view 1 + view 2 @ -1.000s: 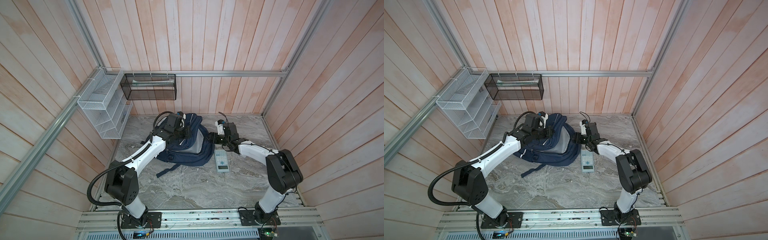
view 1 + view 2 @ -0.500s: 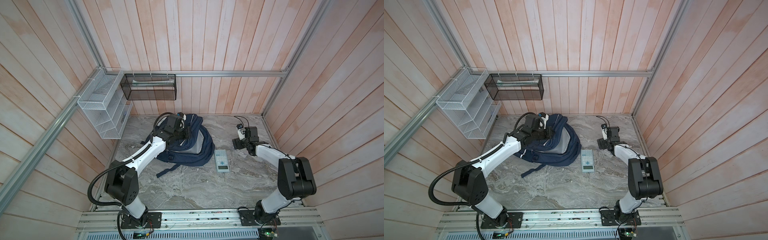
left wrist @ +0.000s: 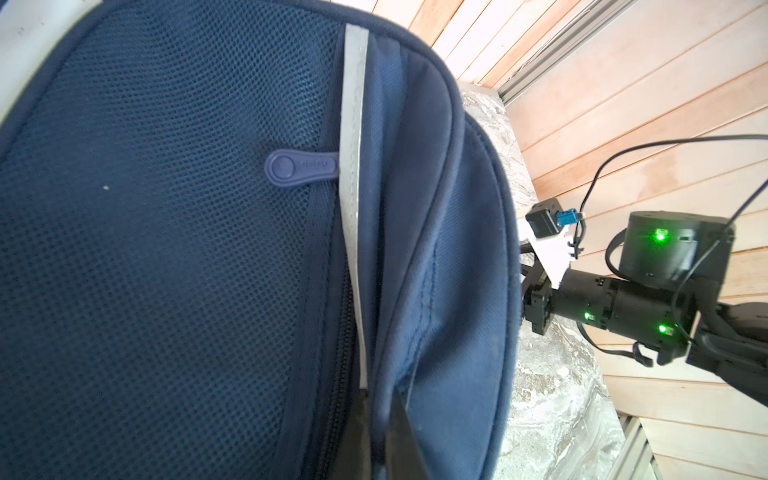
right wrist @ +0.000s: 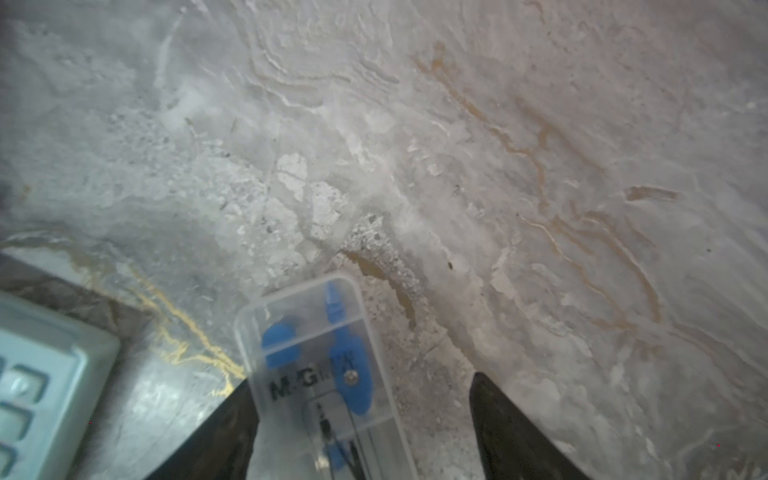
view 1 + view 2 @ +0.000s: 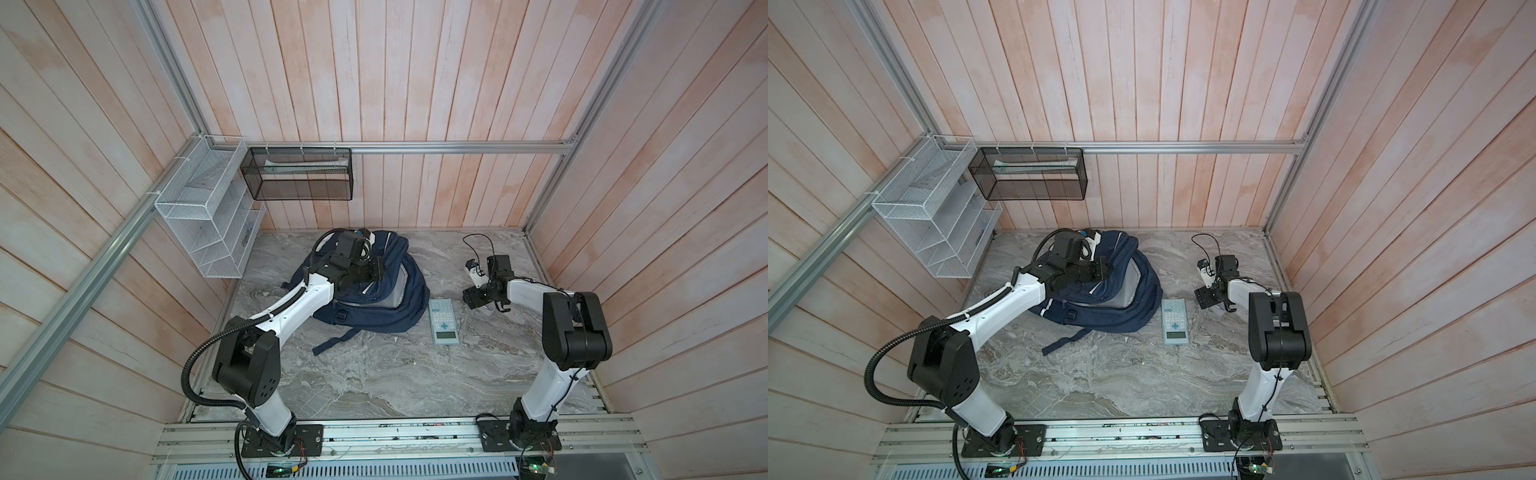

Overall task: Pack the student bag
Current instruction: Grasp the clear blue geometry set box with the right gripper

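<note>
The student bag [image 5: 409,272] [image 5: 1142,282], navy with white stripes, lies at the back middle of the marble table in both top views. My left gripper [image 5: 376,270] [image 3: 379,395] is shut on a fold of the student bag [image 3: 166,249] beside its zip and holds the flap up. My right gripper [image 5: 473,297] [image 5: 1204,297] [image 4: 363,380] hangs open low over the table, to the right of the bag. A clear plastic case [image 4: 316,374] with a blue compass inside lies between its fingers, against one finger and apart from the other.
A light-blue calculator [image 5: 444,322] [image 5: 1175,322] [image 4: 37,382] lies on the table between the bag and the right gripper. A white wire rack [image 5: 203,216] hangs on the left wall and a black mesh basket [image 5: 297,174] on the back wall. A bag strap [image 5: 332,343] trails forward.
My right gripper left the bag's opening, swung right, then came down near the calculator over the clear case. The left gripper kept its hold on the bag.
</note>
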`<state>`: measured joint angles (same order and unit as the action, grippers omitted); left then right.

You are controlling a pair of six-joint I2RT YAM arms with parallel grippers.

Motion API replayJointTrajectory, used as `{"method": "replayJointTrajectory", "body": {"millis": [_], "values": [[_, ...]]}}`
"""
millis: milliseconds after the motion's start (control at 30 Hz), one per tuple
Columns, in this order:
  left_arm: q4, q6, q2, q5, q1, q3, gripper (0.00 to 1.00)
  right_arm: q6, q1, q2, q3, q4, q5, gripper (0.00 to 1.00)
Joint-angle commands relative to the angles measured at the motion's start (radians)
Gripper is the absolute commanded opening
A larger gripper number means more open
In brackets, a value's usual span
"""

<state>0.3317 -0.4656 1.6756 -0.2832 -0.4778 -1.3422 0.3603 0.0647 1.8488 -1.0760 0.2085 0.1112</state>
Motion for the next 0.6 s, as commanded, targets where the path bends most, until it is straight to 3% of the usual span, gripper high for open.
{"method": "replayJointTrajectory", "body": {"millis": [0, 200, 333, 400, 567], "values": [[-0.043, -0.01, -0.003, -0.055, -0.005, 0.001, 0.0, -0.01, -0.002, 0.046, -0.026, 0.077, -0.01, 0.69], [-0.042, -0.008, -0.009, -0.052, -0.005, -0.003, 0.0, -0.042, 0.012, 0.059, -0.024, 0.092, -0.033, 0.51], [-0.048, -0.01, -0.013, -0.058, -0.005, 0.005, 0.0, -0.052, 0.039, 0.089, -0.024, 0.108, -0.065, 0.62], [-0.048, -0.012, -0.013, -0.063, -0.004, 0.007, 0.0, -0.059, 0.053, 0.091, -0.021, 0.112, -0.076, 0.61], [-0.044, -0.012, -0.028, -0.058, -0.005, 0.009, 0.0, -0.127, 0.055, -0.013, 0.023, 0.047, -0.06, 0.4]]}}
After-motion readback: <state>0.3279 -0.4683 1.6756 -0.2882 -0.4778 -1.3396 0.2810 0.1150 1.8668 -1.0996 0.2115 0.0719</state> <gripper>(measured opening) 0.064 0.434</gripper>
